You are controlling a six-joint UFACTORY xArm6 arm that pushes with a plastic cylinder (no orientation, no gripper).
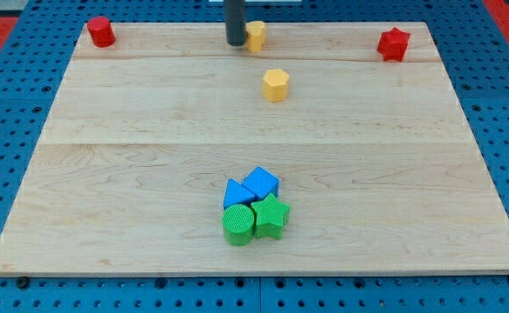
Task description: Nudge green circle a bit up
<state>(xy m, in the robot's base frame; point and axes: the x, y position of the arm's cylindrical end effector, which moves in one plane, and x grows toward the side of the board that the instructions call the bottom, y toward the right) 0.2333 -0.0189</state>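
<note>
Currently our tip [236, 42], a bare rod with no tool to spread or press, rests far above the green circle [238, 224], beside a yellow block [255, 36], so no nudge has begun.

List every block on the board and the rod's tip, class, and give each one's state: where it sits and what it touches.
green circle: bottom centre, touching green star.
green star: right of circle.
blue blocks: two, packed just above the greens.
yellow hexagon: alone, upper middle.
yellow block: top edge, beside my tip.
my tip: top, far from circle.
red cylinder: top left.
red star: top right.
</note>
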